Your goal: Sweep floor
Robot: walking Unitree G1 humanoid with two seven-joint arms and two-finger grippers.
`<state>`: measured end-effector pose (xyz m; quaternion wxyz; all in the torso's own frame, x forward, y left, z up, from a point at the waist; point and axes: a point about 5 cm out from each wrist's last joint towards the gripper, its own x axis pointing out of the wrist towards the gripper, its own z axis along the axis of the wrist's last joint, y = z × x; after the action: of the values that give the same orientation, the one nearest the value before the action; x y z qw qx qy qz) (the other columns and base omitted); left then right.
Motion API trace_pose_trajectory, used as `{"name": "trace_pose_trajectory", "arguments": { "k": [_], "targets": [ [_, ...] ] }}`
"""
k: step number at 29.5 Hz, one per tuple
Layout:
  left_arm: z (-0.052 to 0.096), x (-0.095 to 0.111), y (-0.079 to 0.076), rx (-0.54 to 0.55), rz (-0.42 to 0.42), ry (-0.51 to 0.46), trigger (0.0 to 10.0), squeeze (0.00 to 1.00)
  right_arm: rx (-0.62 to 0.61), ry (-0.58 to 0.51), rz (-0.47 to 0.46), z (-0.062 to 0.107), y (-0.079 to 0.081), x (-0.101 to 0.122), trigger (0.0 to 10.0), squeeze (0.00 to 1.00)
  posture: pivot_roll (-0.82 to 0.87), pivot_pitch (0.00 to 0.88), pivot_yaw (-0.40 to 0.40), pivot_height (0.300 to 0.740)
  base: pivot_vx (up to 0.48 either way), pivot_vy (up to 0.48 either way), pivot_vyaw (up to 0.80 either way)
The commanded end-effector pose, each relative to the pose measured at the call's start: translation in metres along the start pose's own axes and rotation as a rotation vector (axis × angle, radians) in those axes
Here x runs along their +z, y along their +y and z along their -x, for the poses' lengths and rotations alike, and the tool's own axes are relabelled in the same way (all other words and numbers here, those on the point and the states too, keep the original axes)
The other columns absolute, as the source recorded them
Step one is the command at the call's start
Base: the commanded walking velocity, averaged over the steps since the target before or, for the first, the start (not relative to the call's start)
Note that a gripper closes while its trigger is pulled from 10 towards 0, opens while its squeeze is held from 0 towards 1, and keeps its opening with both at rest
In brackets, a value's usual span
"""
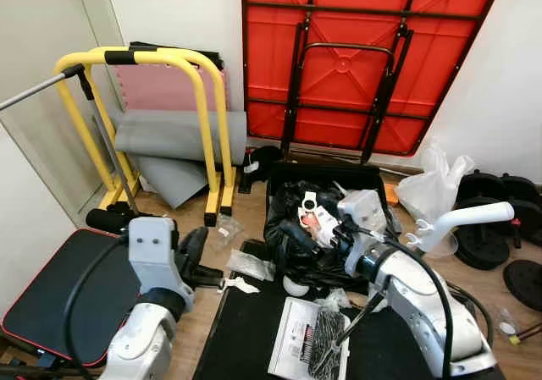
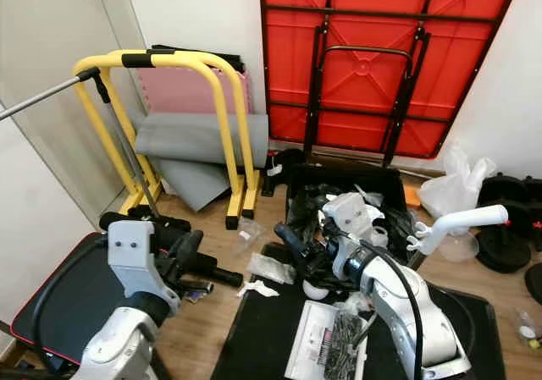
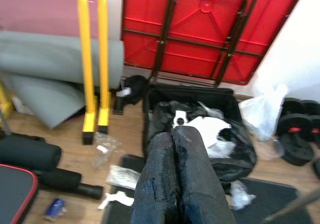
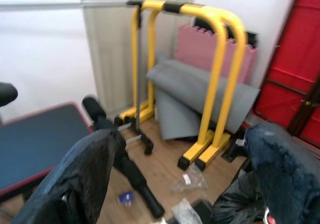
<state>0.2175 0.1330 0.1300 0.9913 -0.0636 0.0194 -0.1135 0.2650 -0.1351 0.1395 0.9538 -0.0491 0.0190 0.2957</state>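
Sweeping had not begun — the left gripper was pressed together on nothing, the right gripper spread wide, and a bundle of thin dark cable lay on a white box by the right arm.

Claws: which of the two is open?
The right claw: its fingers stand wide apart, while the left claw's are pressed together.

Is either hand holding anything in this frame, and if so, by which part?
Nothing is held. The left hand has its fingers pressed together with nothing between them; the right hand is spread open on empty air.
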Motion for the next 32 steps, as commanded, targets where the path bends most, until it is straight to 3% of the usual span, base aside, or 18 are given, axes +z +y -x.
{"name": "trace_pose_trajectory", "arguments": {
  "k": [1,32],
  "targets": [
    [-0.001,-0.005,0.003,0.015,-0.003,0.005,10.0,0.0,0.009,0.013,0.023,-0.003,0.003,-0.006,10.0,0.0,-0.07,0.0,-0.033,0.74,0.0,0.0,0.64],
    [-0.018,-0.002,0.008,0.001,-0.032,-0.026,10.0,0.0,0.064,-0.032,0.074,-0.018,0.002,-0.005,10.0,0.0,-0.09,0.0,-0.023,0.74,0.0,0.0,0.71]
  ]
}}
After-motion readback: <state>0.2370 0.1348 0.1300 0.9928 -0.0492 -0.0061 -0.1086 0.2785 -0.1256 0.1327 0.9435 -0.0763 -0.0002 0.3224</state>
